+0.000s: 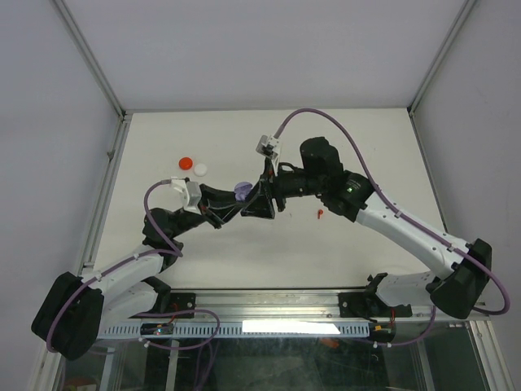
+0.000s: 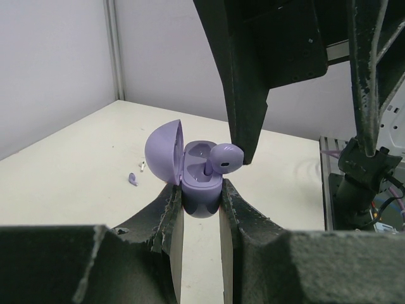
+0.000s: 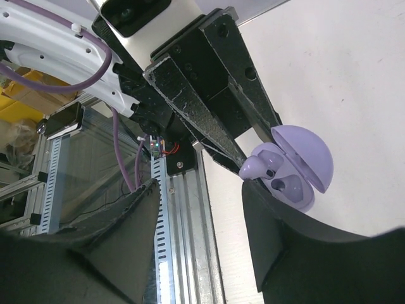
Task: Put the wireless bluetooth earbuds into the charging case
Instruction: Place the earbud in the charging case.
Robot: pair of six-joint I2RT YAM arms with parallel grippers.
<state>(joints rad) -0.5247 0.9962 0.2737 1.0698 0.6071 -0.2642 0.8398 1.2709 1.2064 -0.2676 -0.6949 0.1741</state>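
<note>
The lavender charging case stands open, lid tipped left, pinched between my left gripper's two fingers. A lavender earbud sits stem-down in the case's right-hand well, its head still above the rim. One finger of my right gripper comes down from above and touches that head. In the right wrist view the same earbud rests in the case beside one fingertip. My right gripper is open, with nothing between its jaws. From above, both grippers meet at the case.
A loose lavender earbud and a white one lie on the table left of the case in the left wrist view. A red earbud lies right of the grippers. A red disc and a white disc sit at the back left.
</note>
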